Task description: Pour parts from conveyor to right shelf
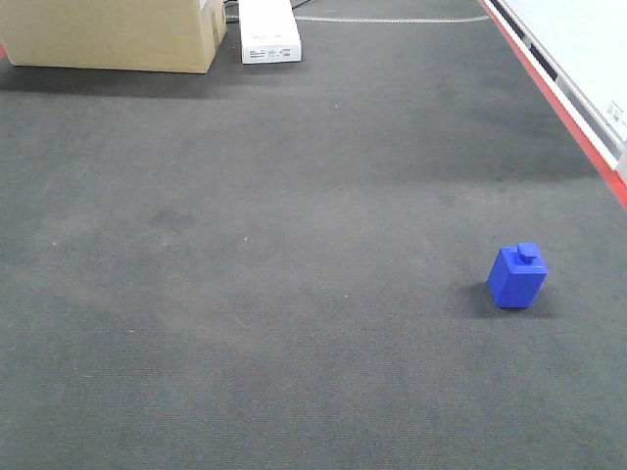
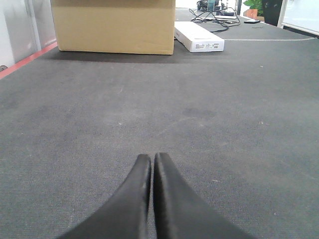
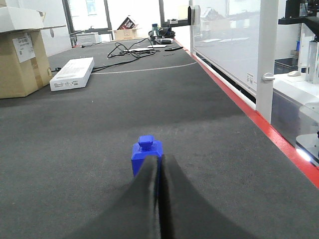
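Note:
One bright-blue part (image 1: 517, 275) with a round knob on top stands upright on the dark-grey conveyor (image 1: 294, 245), toward its right side. In the right wrist view the part (image 3: 145, 152) sits just beyond my right gripper (image 3: 159, 158), whose black fingers are shut with nothing between them and partly cover it. My left gripper (image 2: 152, 157) is shut too, held well above bare belt (image 2: 209, 129). Neither gripper shows in the front view. The right shelf is out of view.
A cardboard box (image 1: 118, 34) and a flat white box (image 1: 269, 31) lie at the belt's far end. A red stripe (image 1: 563, 113) runs along the right edge, with a glass guard (image 3: 224, 35) and white post (image 3: 265, 55) beyond. Cables (image 3: 134, 49) lie far back.

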